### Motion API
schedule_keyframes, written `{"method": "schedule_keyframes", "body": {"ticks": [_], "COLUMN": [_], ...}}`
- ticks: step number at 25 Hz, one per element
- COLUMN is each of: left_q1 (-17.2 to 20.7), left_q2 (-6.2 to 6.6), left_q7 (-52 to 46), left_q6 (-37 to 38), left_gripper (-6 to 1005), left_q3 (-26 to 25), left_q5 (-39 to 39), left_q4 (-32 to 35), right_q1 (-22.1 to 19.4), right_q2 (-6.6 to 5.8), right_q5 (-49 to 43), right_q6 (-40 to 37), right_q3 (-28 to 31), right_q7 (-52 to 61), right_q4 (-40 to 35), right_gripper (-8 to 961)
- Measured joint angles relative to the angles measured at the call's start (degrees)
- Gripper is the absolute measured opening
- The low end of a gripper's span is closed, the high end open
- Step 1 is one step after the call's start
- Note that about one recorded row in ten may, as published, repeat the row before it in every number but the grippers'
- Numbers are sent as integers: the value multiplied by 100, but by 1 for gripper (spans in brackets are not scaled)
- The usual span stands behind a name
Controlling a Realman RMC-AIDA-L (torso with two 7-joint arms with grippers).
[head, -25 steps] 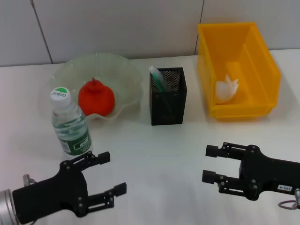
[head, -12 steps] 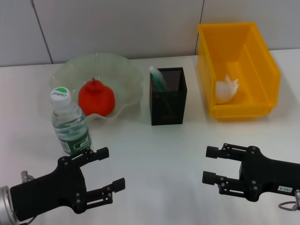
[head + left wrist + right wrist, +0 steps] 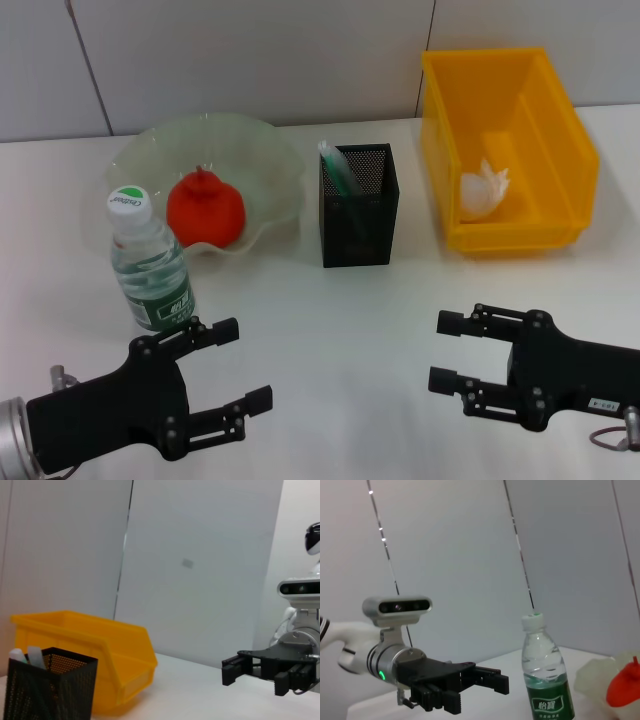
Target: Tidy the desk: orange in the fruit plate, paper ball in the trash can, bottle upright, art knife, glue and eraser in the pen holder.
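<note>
- Since half a second ago, only the left gripper (image 3: 241, 364) has shifted, a little nearer the camera and rightward; everything else lies as it did.
- Largest, the bright yellow rectangular plastic trash can (image 3: 540, 110) stands at the far right of the white desk (image 3: 330, 310), with the white crumpled paper ball (image 3: 484, 188) inside it.
- At far left, the wide pale green ruffled glass fruit plate (image 3: 265, 160) holds the red-orange round orange (image 3: 205, 209).
- Between plate and bin, the black mesh square pen holder (image 3: 359, 205) stands upright with pale items poking out; what they are cannot be told.
- Just before the plate, the small clear plastic bottle (image 3: 148, 262) with green label stands upright, white cap on top.
- Near left, the left gripper hovers just beside the bottle, fingers spread apart, gripping nothing.
- Near right, the right gripper (image 3: 452, 352) hovers over bare desk, fingers likewise parted.
</note>
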Motion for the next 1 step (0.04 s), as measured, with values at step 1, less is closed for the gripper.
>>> {"method": "schedule_keyframes", "body": {"ticks": [1], "left_q1": [0], "left_q2": [0], "left_q7": [0], "left_q6": [0], "left_gripper": [846], "left_q3": [0], "left_q5": [0], "left_q4": [0], "right_q1": [0], "right_q2": [0], "right_q5": [0], "right_q6": [0], "right_q3": [0], "right_q7": [0], "right_q4": [0], "right_gripper": [667]}}
